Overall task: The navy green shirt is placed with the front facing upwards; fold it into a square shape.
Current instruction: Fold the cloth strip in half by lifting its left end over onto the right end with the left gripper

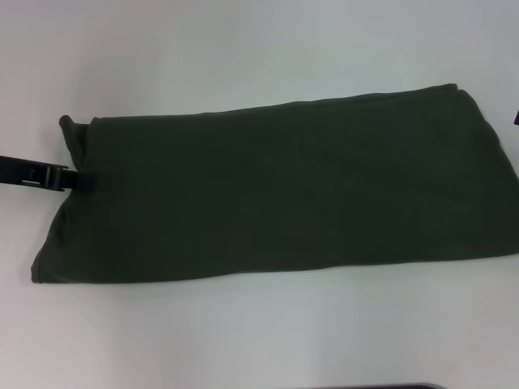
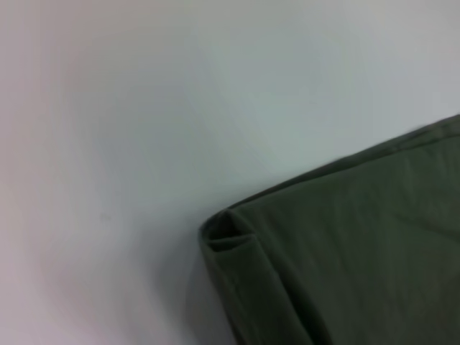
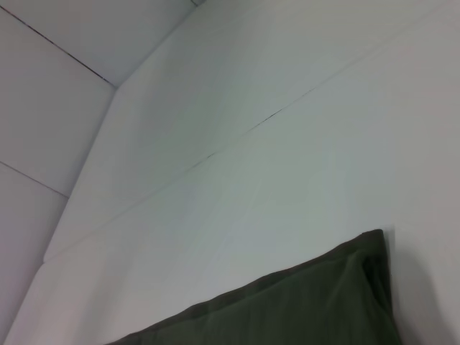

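White tabletop (image 1: 243, 49) carries the soft, limp, dark olive-green cotton shirt (image 1: 276, 190), folded long; left gripper (image 1: 79, 180) pinches its left edge, the hold to lift; right gripper unseen.

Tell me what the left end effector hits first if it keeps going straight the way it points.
The navy green shirt: the left end effector already sits at its left edge, pointing rightward across it. Height above the cloth is unclear.
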